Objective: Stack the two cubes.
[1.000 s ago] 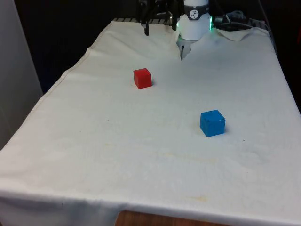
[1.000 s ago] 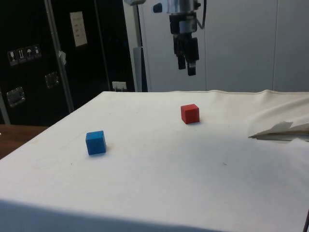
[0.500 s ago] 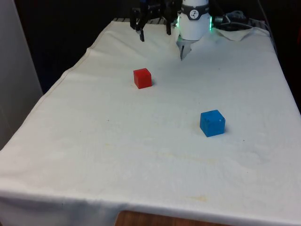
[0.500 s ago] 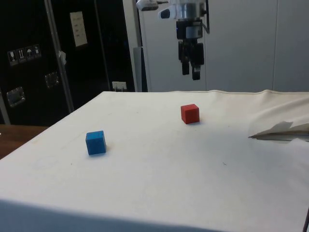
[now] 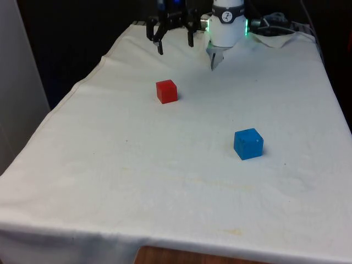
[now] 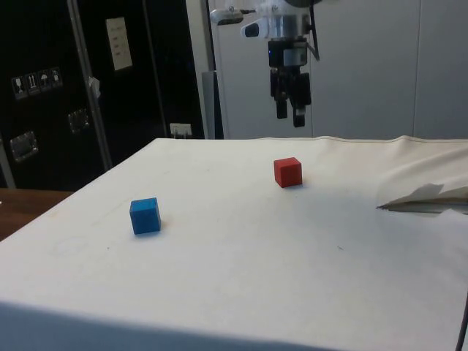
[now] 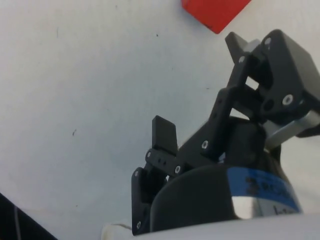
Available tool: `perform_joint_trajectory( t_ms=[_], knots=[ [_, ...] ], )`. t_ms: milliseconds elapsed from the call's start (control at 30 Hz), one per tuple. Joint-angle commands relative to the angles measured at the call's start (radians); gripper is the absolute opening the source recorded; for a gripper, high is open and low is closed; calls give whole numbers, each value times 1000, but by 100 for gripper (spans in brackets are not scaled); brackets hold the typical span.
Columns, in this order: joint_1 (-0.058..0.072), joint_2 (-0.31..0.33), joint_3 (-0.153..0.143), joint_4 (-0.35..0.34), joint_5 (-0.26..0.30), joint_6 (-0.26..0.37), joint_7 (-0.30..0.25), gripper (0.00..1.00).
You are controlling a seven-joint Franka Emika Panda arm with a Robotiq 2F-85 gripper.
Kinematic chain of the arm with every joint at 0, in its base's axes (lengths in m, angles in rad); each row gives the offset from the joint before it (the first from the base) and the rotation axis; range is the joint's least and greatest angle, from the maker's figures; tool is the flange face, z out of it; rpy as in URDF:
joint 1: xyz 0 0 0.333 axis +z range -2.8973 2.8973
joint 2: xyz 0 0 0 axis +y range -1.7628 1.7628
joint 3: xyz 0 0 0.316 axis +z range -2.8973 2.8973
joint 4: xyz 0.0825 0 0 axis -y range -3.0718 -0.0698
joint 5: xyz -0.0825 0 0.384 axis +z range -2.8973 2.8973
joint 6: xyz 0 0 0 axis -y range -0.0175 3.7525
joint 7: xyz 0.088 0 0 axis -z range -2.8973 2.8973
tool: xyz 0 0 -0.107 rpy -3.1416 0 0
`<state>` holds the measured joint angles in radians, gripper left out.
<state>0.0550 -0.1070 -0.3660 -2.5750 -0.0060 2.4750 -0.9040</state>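
A red cube [image 5: 166,91] [image 6: 288,172] [image 7: 214,12] rests on the white cloth towards the far end of the table. Nearer the camera, on the front view's right, sits a blue cube [image 5: 248,143] [image 6: 145,216]. My gripper [image 5: 175,47] [image 6: 289,117] hangs open in the air well above the cloth, behind the red cube, holding nothing. Its two black fingers [image 7: 164,135] stand apart over bare cloth, with the red cube just beyond them.
The table's left edge [image 5: 71,93] drops off beside the red cube. A crumpled fold of cloth [image 6: 424,197] lies by the robot's base [image 5: 227,27]. Open cloth lies between the two cubes.
The gripper has moved towards the front view's left and come down a little, closing in on the spot above the red cube. Both cubes have stayed put.
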Motion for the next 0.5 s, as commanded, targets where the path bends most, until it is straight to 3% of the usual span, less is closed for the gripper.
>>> perform_joint_trajectory(
  t_ms=[0, 467],
  knots=[
    [-3, 14, -2, 5, -10, 15, -3, 100],
    [-4, 114, -29, 44, -25, 74, -19, 100]
  ],
)
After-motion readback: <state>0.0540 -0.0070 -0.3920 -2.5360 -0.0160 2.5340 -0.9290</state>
